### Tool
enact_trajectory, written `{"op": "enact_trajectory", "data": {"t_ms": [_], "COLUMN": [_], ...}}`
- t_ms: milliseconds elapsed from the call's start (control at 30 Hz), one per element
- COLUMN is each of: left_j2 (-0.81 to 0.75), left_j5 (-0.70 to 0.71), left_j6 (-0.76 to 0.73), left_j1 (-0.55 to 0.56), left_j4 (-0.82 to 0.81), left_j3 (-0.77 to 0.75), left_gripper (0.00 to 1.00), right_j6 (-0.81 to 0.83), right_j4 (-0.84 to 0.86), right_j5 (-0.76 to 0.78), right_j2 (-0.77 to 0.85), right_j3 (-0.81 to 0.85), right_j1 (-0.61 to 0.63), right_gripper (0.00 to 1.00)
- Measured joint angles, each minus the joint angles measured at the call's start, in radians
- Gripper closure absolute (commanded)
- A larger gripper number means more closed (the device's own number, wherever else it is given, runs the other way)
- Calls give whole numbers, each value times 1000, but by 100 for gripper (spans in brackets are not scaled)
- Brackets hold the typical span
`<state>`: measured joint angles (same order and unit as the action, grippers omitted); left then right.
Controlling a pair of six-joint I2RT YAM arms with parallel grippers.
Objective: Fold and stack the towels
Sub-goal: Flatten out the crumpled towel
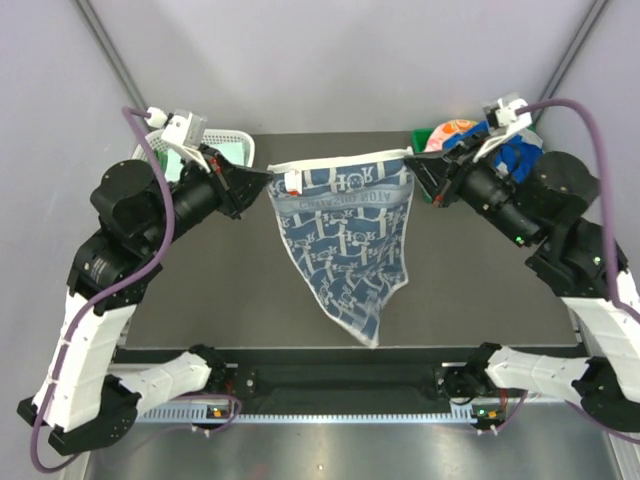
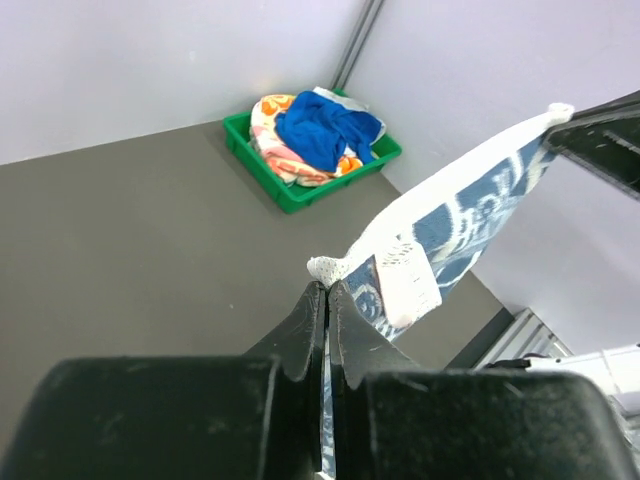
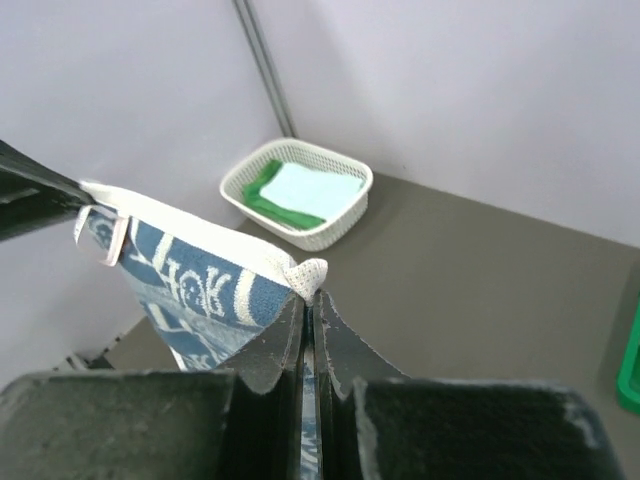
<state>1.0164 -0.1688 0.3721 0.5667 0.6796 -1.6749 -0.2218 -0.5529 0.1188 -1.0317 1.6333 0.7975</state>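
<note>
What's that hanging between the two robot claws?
A blue-and-white patterned towel, hanging spread out: the left gripper pinches one top corner, the right gripper the other. The top view shows it best.

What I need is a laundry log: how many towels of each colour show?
Blue-and-white patterned towel: 1
Royal blue towel: 1
Orange-pink print towel: 1
Pale mint towel: 1
Bright green towel: 1
Total: 5 clearly visible
</note>
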Motion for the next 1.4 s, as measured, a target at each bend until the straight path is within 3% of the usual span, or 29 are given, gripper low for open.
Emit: {"op": "enact_trajectory", "data": {"t_ms": [200, 600, 1000, 1067, 1200, 1400], "left_j2": [-11, -20, 194, 260, 425, 749], "left_j5": [-19, -40, 20, -8, -76, -110], "left_j6": [22, 38, 56, 80, 153, 211], "left_j1": [4, 5, -13, -66, -204, -330], "left_j4": [12, 35, 20, 1, -62, -165], "left_j3": [-39, -86, -214, -221, -221, -243], "left_gripper": [100, 100, 100, 100, 100, 100], "right_j6": [-11, -24, 1, 5, -2, -47], "right_j4": [-24, -68, -98, -97, -66, 57], "right_j5": [0, 1, 101, 76, -50, -275], "right_j2": [7, 10, -91, -141, -290, -710], "right_j3": [97, 111, 250, 270, 273, 294], "right_j1": [48, 80, 67, 10, -227, -451], "right_gripper": [100, 100, 100, 100, 100, 100]}}
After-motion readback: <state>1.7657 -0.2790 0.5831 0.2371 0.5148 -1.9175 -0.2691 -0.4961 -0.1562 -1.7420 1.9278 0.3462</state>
